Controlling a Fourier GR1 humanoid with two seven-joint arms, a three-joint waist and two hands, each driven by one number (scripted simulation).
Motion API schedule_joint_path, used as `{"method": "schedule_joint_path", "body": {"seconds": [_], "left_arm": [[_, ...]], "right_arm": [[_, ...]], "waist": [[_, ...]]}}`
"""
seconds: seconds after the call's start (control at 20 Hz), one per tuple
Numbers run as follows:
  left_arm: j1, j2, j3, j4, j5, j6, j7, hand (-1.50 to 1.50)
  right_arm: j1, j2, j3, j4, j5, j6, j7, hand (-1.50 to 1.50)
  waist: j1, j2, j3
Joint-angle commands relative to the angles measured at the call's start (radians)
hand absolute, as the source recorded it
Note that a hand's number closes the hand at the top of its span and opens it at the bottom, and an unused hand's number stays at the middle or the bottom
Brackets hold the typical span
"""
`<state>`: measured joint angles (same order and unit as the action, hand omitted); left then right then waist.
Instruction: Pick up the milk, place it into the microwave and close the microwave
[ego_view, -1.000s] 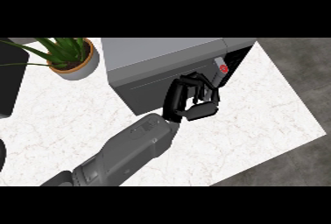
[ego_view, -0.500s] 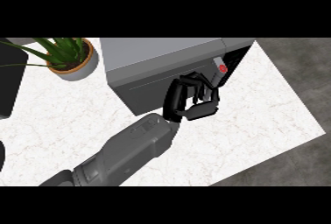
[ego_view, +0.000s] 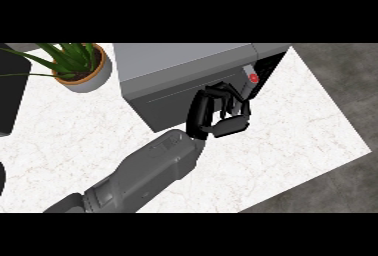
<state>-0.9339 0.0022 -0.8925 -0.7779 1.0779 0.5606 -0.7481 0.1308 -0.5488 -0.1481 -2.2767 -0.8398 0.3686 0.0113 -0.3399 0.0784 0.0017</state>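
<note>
The grey microwave stands at the back of the white counter. Its dark door faces me and sits nearly against the body, leaving a narrow dark gap at its right edge. Through that gap shows a slice of the white milk carton with a red spot, inside the microwave. My right hand is against the door's right end, its fingers curled and holding nothing. The grey forearm runs down to the lower left. My left hand is out of view.
A potted green plant stands left of the microwave. A black object lies along the left edge. The counter ends close on the right, with grey floor beyond.
</note>
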Motion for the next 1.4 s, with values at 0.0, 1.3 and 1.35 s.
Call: {"method": "schedule_joint_path", "body": {"seconds": [0.0,1.3,1.35], "left_arm": [[-0.074,-0.002,0.014,0.069,0.014,-0.042,0.015,1.5],[-0.025,-0.002,-0.094,0.22,0.116,0.044,0.112,-1.5],[-0.026,-0.002,-0.097,0.233,0.115,0.043,0.113,-1.5]], "right_arm": [[-0.009,-0.01,-0.001,0.001,-0.03,0.014,0.005,-1.5],[0.026,-0.068,-0.08,-0.045,-0.139,0.029,0.041,-1.5],[0.035,-0.061,-0.083,-0.064,-0.152,0.023,0.039,-1.5]], "waist": [[-0.019,0.018,-0.001],[0.094,-0.007,-0.003],[0.089,-0.013,-0.003]]}}
